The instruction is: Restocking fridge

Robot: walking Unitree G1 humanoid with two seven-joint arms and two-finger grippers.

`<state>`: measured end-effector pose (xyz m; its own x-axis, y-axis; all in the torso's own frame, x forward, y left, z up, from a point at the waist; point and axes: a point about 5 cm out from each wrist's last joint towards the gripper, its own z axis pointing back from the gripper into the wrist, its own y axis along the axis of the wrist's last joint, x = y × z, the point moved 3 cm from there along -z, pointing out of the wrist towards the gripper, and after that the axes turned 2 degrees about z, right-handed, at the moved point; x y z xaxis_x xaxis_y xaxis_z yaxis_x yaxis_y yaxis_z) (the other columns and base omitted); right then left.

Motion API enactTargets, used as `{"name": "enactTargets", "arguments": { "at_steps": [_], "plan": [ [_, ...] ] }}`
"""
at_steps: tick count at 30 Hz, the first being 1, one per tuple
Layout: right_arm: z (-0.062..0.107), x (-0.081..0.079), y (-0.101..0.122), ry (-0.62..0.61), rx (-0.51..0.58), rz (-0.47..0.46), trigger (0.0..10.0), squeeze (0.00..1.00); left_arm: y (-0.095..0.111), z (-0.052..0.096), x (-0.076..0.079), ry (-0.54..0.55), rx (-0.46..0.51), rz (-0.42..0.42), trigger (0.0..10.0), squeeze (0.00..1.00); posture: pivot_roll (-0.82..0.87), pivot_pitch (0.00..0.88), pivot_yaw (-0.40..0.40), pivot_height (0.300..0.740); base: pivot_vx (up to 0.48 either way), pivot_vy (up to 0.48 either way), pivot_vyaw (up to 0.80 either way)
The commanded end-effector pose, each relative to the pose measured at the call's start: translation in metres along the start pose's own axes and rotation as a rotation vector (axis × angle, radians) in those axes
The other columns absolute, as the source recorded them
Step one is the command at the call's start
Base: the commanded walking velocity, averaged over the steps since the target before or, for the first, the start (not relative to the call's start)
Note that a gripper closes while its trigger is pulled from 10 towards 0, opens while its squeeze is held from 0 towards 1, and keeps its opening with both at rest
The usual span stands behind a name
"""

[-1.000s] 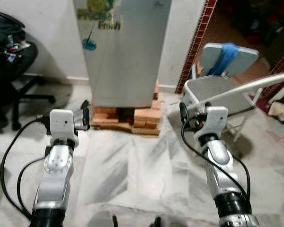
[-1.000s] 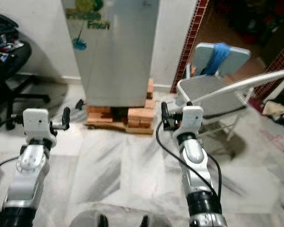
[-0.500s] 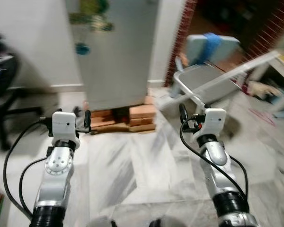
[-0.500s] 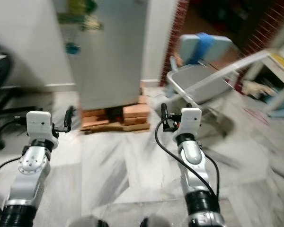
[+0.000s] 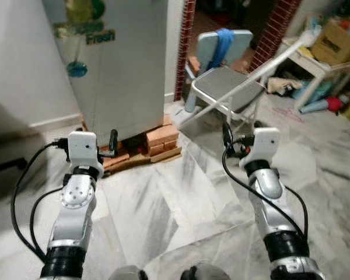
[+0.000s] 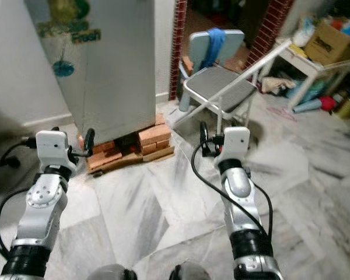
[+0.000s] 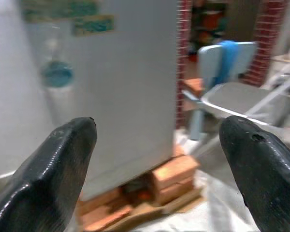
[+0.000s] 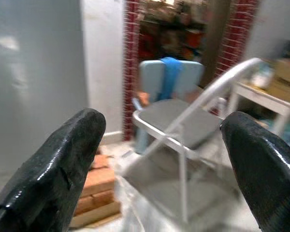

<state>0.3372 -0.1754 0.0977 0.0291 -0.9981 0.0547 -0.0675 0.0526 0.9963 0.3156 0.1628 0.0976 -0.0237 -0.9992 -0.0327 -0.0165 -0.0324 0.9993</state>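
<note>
Left eye view: fridge [image 5: 119, 64] w/ door closed sits on bricks [image 5: 160, 140] ahead-left, chair [image 5: 224, 87] near on its right; left hand [image 5: 111, 143] & right hand [image 5: 227, 137] both spread wide, empty — risk: right arm clips chair if robot walks fwd.

The right end effector [image 8: 159, 159] held its two black fingers [image 8: 53, 169] wide apart, framing a grey folding chair [image 8: 176, 121] with blue cloth [image 8: 170, 77], bricks [image 8: 99, 188] beneath the fridge [image 8: 34, 72].
</note>
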Motion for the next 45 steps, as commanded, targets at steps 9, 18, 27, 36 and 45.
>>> {"name": "enactTargets", "arguments": {
  "at_steps": [9,18,27,36,45],
  "plan": [
    [-0.006,-0.003,0.005,0.000,0.019,0.001,10.0,0.00,-0.003,0.004,-0.016,0.053,-0.032,0.008,10.0,0.00,0.06,0.000,-0.021,0.740,0.000,0.469,-0.69],
    [-0.001,0.005,0.004,-0.017,0.016,0.011,10.0,0.00,-0.005,0.005,-0.021,0.067,-0.051,0.006,10.0,0.00,0.06,0.001,-0.019,0.740,0.000,0.475,-0.32],
    [0.007,0.012,-0.001,-0.022,0.004,0.019,10.0,0.00,-0.014,0.016,-0.031,0.087,-0.085,-0.033,10.0,0.00,0.06,0.005,-0.021,0.740,0.000,0.478,0.00],
    [0.000,0.002,0.005,0.015,0.019,0.039,10.0,0.00,-0.009,0.011,-0.027,0.073,-0.071,-0.051,10.0,0.00,0.06,0.004,-0.024,0.740,0.029,0.451,-0.33],
    [0.001,0.002,0.004,0.018,0.019,0.044,10.0,0.00,-0.009,0.011,-0.024,0.050,-0.069,-0.069,10.0,0.00,0.06,0.007,-0.021,0.740,0.298,0.375,-0.23]
  ]
}}
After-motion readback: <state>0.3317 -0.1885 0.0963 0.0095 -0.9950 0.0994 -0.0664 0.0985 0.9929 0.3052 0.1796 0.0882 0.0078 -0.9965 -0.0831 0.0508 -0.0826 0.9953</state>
